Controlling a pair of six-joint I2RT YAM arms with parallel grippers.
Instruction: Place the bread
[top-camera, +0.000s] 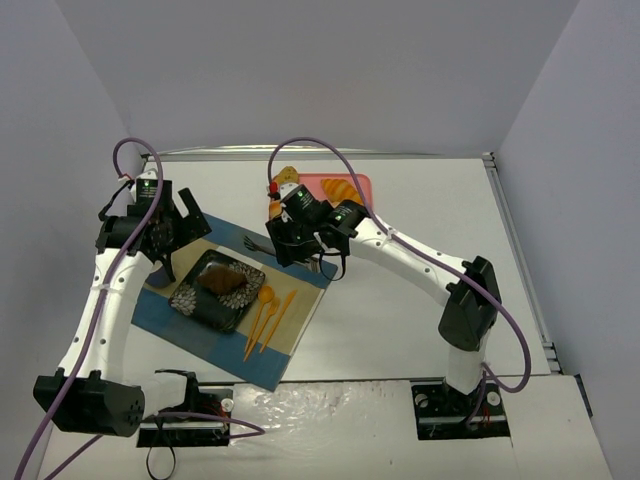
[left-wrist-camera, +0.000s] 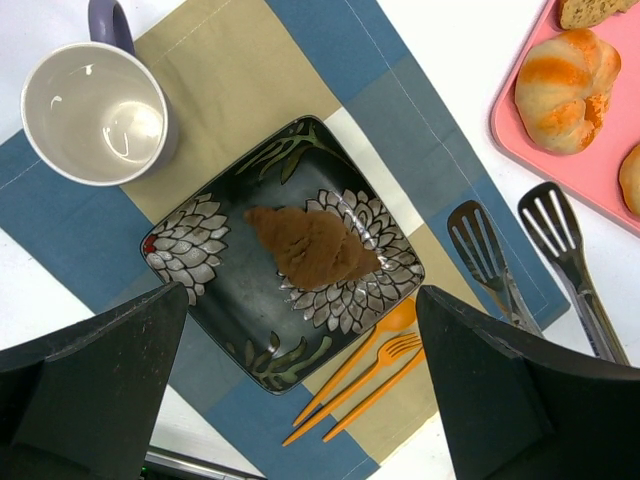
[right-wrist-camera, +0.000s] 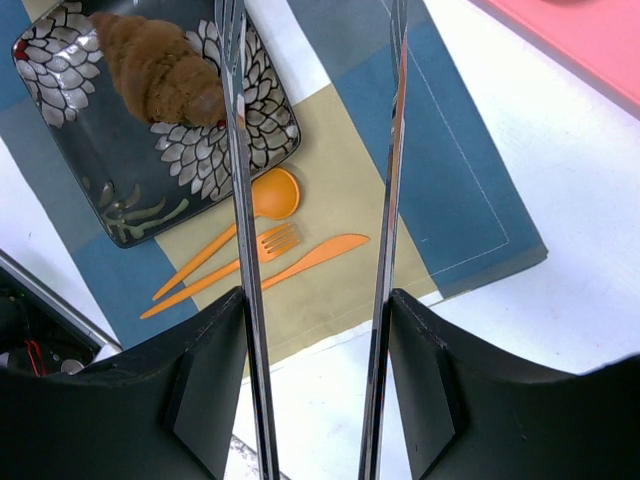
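The dark brown bread (left-wrist-camera: 315, 245) lies in the middle of a black square plate with a flower pattern (left-wrist-camera: 230, 330), also seen in the top view (top-camera: 222, 281) and the right wrist view (right-wrist-camera: 155, 65). My left gripper (left-wrist-camera: 300, 295) is open and empty, hovering above the plate's near side. My right gripper (right-wrist-camera: 315, 300) is holding metal tongs (right-wrist-camera: 240, 200), whose two arms stand spread apart and hold nothing. The tong tips (left-wrist-camera: 480, 245) rest over the placemat just right of the plate, apart from the bread.
The plate sits on a blue and tan placemat (top-camera: 300, 300). Orange spoon, fork and knife (left-wrist-camera: 370, 370) lie right of the plate. A white mug (left-wrist-camera: 95, 110) stands at the mat's far left. A pink tray (left-wrist-camera: 600, 165) with a golden roll (left-wrist-camera: 565, 90) is at the back.
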